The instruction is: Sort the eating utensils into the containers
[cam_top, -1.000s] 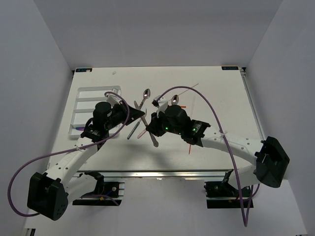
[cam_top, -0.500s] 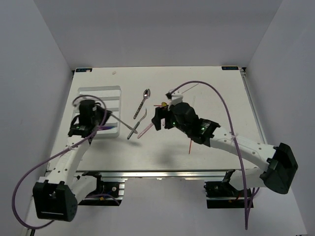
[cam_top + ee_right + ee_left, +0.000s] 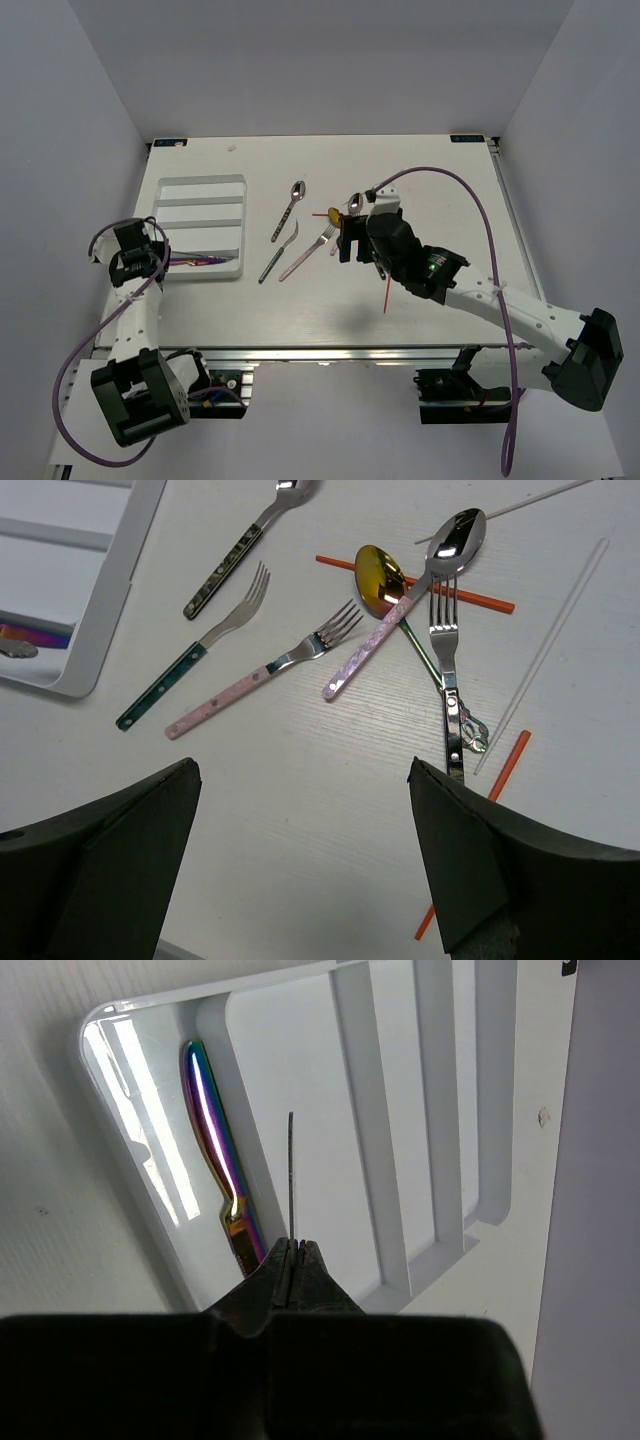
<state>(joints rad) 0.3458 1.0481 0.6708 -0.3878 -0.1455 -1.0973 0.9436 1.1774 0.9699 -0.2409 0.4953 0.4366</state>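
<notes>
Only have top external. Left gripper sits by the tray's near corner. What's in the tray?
Observer: Left wrist shows one iridescent utensil lying flat in the tray's edge compartment.
Operator: Left jaws?
Observer: The left gripper is shut, tips together. A thin dark line sticks out past them. I can't tell whether it's a held stick.
Operator: Right side?
Observer: Right wrist shows the right gripper wide open above the loose cutlery, with nothing between its jaws.
</notes>
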